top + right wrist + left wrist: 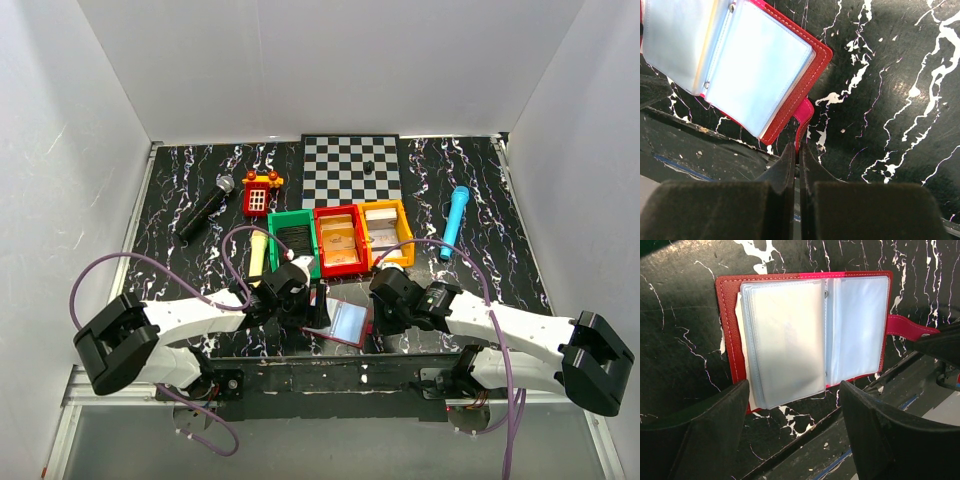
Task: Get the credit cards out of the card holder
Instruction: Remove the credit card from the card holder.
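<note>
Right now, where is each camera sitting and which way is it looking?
Top camera: above and behind the arms, facing down at the black marbled table; the white left arm and right arm show.
Left wrist camera: on the left arm, facing down at the open dark-red card holder with pale plastic sleeves; the dark left fingers stand apart.
Right wrist camera: on the right arm, facing down at the holder's red tab; the right fingers are shut on it.
Shared: all three see the card holder.
</note>
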Action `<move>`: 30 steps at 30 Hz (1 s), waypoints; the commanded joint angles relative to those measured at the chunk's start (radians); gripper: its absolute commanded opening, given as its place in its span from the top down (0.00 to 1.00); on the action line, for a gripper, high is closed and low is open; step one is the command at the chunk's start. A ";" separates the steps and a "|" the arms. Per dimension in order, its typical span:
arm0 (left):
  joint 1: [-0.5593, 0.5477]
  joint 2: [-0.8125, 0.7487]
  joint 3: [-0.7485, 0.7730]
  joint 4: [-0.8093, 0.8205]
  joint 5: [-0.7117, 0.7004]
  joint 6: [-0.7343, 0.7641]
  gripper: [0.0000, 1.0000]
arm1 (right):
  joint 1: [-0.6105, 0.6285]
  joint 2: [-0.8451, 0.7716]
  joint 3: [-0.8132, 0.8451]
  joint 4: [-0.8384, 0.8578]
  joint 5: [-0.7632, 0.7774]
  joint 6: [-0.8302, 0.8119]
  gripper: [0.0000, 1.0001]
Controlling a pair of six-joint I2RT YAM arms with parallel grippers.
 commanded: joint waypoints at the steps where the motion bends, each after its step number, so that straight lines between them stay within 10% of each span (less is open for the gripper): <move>1: 0.001 -0.006 0.025 0.013 0.011 0.009 0.28 | -0.003 0.004 0.005 0.016 -0.008 -0.001 0.99; 9: 0.001 -0.166 0.017 -0.113 -0.181 -0.023 0.26 | -0.003 0.007 0.006 0.016 -0.007 -0.002 0.99; 30: -0.025 -0.020 0.034 0.053 0.033 0.038 0.32 | -0.003 0.029 0.016 0.019 -0.014 -0.005 0.99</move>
